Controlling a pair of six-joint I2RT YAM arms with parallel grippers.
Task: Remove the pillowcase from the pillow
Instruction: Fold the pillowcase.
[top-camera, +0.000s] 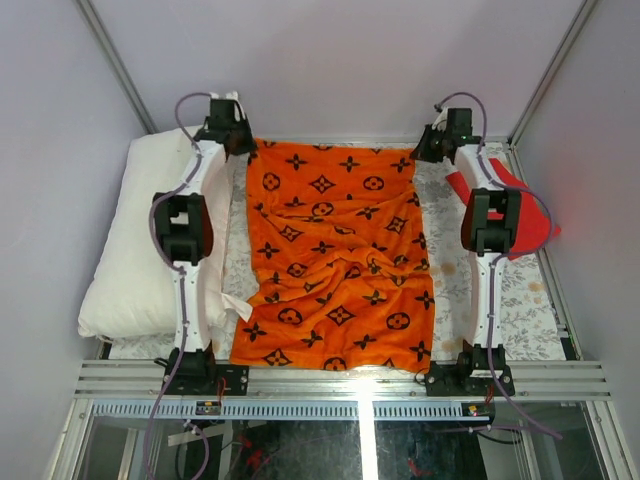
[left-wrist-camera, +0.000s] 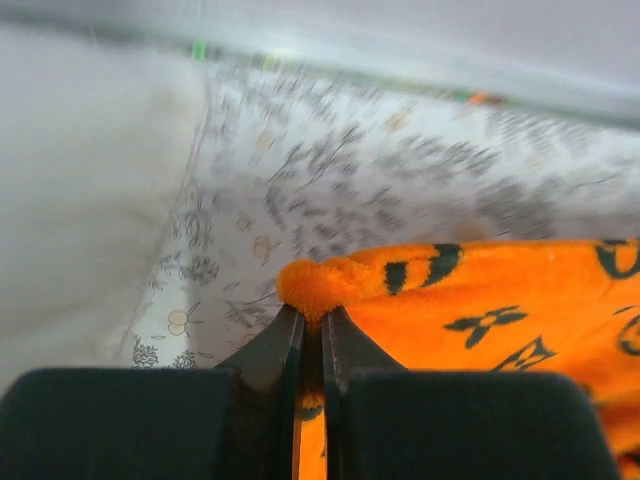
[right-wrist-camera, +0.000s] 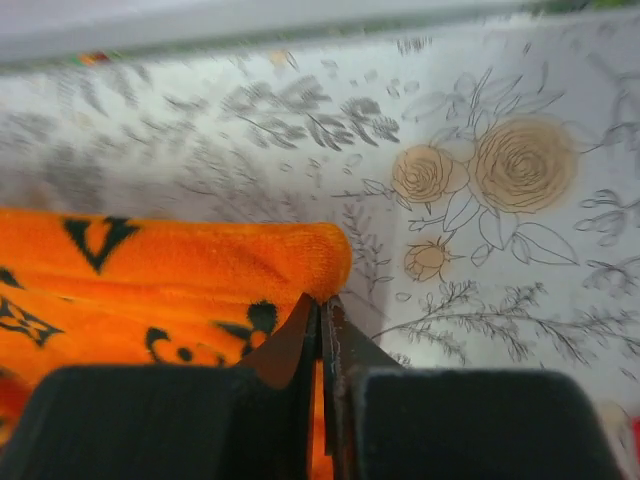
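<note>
The orange pillowcase (top-camera: 335, 260) with black motifs lies spread flat and wrinkled in the middle of the table. The white pillow (top-camera: 135, 245) lies bare at the left, outside the pillowcase. My left gripper (top-camera: 243, 146) is shut on the pillowcase's far left corner (left-wrist-camera: 318, 285). My right gripper (top-camera: 425, 150) is shut on its far right corner (right-wrist-camera: 322, 262). Both corners bunch up between the fingertips, just above the floral covering.
A floral-patterned covering (top-camera: 525, 300) lies over the table. A red folded cloth (top-camera: 525, 215) lies at the right, partly under the right arm. Grey walls stand close behind and beside. The metal rail (top-camera: 340, 380) runs along the near edge.
</note>
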